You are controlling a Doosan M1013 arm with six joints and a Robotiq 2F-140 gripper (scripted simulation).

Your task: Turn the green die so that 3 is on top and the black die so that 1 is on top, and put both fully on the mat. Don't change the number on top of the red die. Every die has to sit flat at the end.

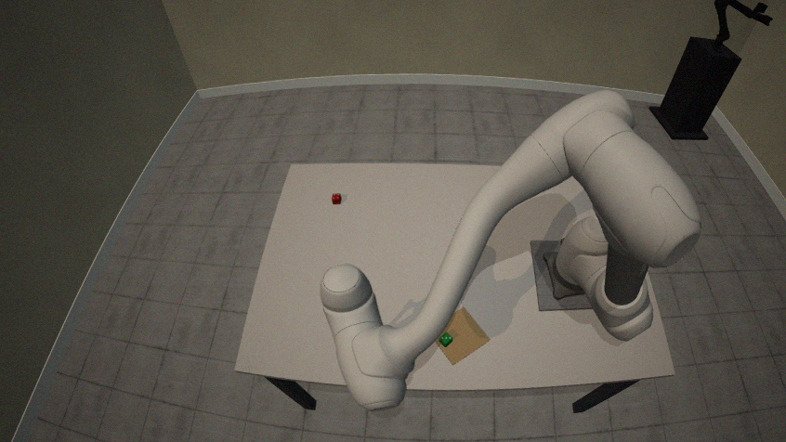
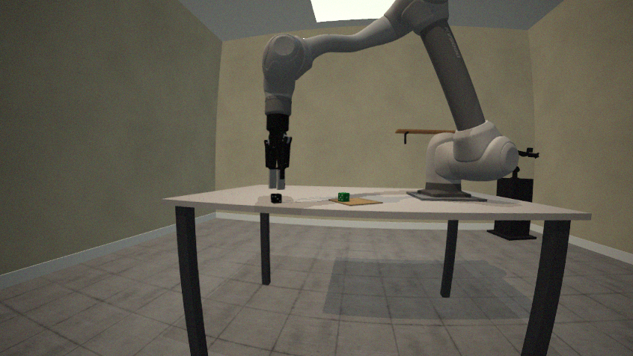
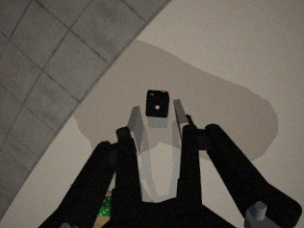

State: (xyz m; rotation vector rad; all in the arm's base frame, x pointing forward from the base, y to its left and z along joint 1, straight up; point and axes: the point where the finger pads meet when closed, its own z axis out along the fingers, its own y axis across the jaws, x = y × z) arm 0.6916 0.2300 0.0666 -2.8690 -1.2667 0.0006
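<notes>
The black die (image 2: 276,198) (image 3: 157,101) stands on the table off the mat. In the wrist view its large face shows a single pip, with more pips on a narrow face at its far edge. My gripper (image 2: 277,183) (image 3: 158,113) points down above the table near it, fingers a small gap apart with nothing between them. The green die (image 1: 445,339) (image 2: 343,197) (image 3: 104,208) rests on the tan mat (image 1: 466,342) (image 2: 365,202), toward its left part; its top number is too small to tell. The red die (image 1: 336,199) lies on the far left part of the table.
The arm (image 1: 466,247) spans over the table (image 1: 395,219) and hides the black die in the top view. The table's edge (image 3: 91,92) runs diagonally to the left of the black die in the wrist view. The robot's base plate (image 1: 541,279) is at the right.
</notes>
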